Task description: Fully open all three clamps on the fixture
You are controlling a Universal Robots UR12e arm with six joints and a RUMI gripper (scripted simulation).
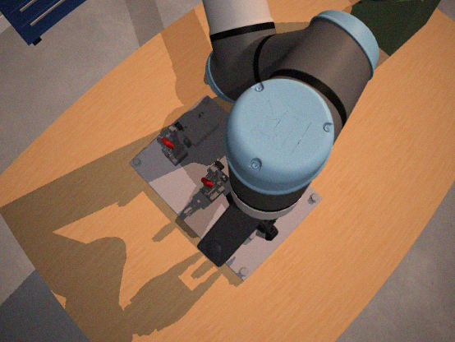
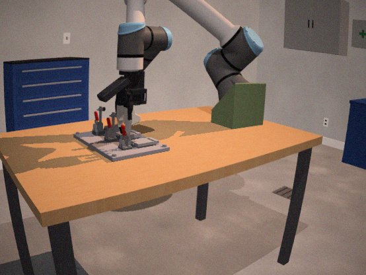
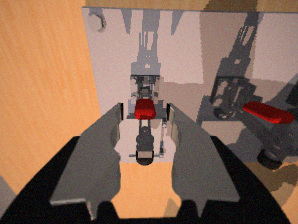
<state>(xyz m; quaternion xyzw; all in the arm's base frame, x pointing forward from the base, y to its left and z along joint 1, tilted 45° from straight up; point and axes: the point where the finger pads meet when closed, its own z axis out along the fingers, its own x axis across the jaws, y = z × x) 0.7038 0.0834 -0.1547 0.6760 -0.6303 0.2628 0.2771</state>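
Observation:
A grey fixture plate (image 1: 144, 165) (image 2: 146, 151) (image 3: 111, 60) lies on the wooden table (image 2: 205, 155). It carries three toggle clamps with red handles. In the exterior view they show as the far clamp (image 2: 96, 116), the middle clamp (image 2: 109, 122) and the near clamp (image 2: 123, 129). From above I see two clamps (image 1: 167, 143) (image 1: 208, 182); the arm hides the third. My gripper (image 3: 145, 104) (image 2: 127, 119) is open, with one finger on each side of a clamp's red handle (image 3: 145, 108), gaps on both sides. Another clamp (image 3: 268, 113) shows to the right. A flat grey part (image 1: 204, 118) lies on the plate.
A green wedge block (image 2: 239, 106) stands at the table's far right by the arm base. A blue drawer cabinet (image 2: 46, 92) (image 1: 39, 14) stands behind the table on the left. The arm's wrist (image 1: 279, 136) hangs over the plate's right half.

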